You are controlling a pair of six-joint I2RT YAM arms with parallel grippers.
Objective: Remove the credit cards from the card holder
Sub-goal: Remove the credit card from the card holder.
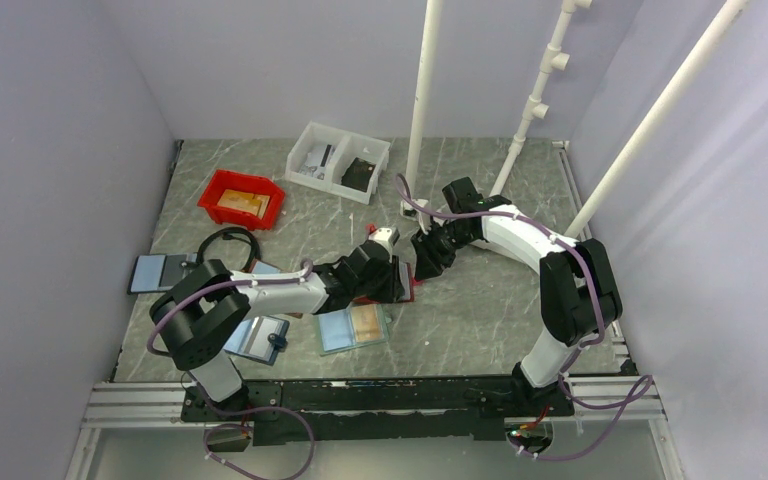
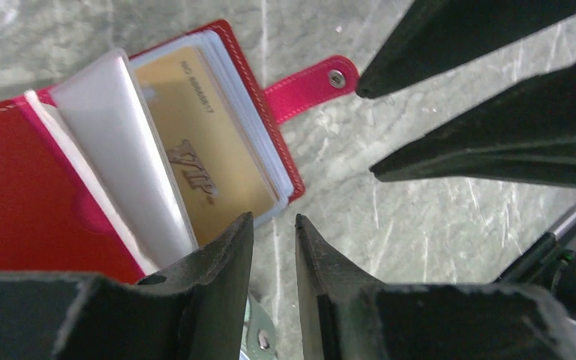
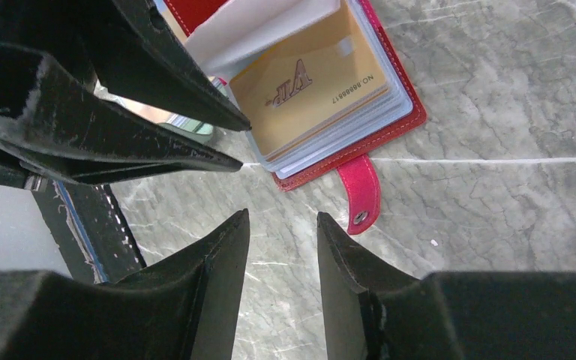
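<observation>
Red card holder [image 2: 15, 187] laid open on the marbled table [image 3: 510, 247], snap tab [image 2: 311, 82] sticking out to the side. Probably spread this way so that the clear sleeve [image 2: 120, 142] stands up and the pockets can be reached. Face up in the top pocket on the tab side: a gold VIP card [image 2: 202, 157], not yet drawn out, with a stack of further sleeves beneath it. Flanked from opposite sides by both tools, by the look of it to share the job — one to steady, one to pull.

Left gripper [image 2: 272, 221]: fingers only narrowly apart and gripping nothing. Tips right at the holder's near edge, just below the gold card and the raised sleeve; cannot tell whether touching.

Right gripper [image 3: 282, 217]: parted somewhat wider, also empty, poised above bare table just short of the tab, with the holder directly ahead of its tips. The two sets of tips near one another but apart.

Next, most likely a pinch on the card's free edge.
</observation>
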